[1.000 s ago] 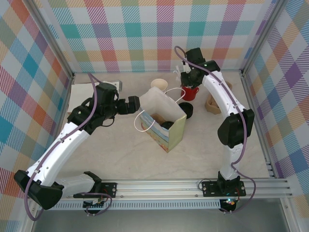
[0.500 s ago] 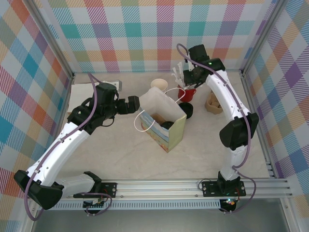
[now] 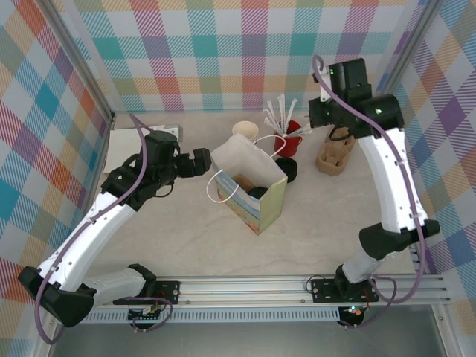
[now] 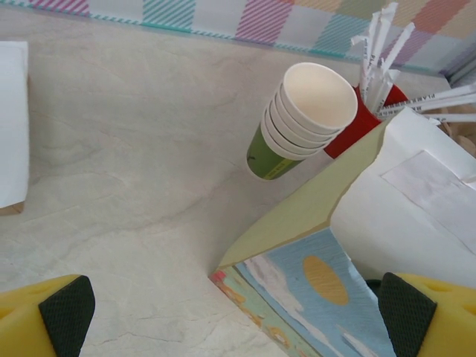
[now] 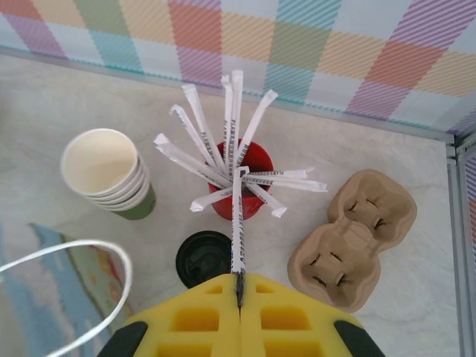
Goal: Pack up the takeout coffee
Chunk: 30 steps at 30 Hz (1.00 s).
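The takeout coffee (image 3: 256, 193) seems to stand inside the paper bag (image 3: 269, 208), mid-frame, only its black lid showing. It is likely light, crushable and spill-prone, so the place to grip is the body below the lid. The right pincer (image 5: 239, 281) is clamped on a wrapped stirrer (image 5: 236, 223); the left pincer (image 3: 202, 161) gapes wide, empty.

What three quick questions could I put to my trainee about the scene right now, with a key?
1. True or false: the left hand is open, close to the paper bag.
2. The right hand pinches: A) a paper cup, B) a wrapped stirrer, C) the cardboard carrier?
3. Fill in: the stacked paper cups stand beside the ___ cup of stirrers.
Key: 1 true; 2 B; 3 red.
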Each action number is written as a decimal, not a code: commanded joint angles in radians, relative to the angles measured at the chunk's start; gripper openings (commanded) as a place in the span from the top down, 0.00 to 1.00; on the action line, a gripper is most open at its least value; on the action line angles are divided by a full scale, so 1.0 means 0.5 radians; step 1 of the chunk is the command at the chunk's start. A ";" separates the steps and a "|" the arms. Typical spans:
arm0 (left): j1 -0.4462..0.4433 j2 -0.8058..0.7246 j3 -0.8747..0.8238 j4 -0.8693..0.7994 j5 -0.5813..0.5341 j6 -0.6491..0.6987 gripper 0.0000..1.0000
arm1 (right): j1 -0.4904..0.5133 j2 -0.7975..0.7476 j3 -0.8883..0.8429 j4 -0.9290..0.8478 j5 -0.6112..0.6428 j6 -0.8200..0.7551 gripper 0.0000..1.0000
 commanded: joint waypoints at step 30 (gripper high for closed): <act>0.013 -0.187 -0.117 0.072 -0.291 -0.161 0.00 | 0.584 0.289 -0.097 -0.025 -0.884 0.085 0.96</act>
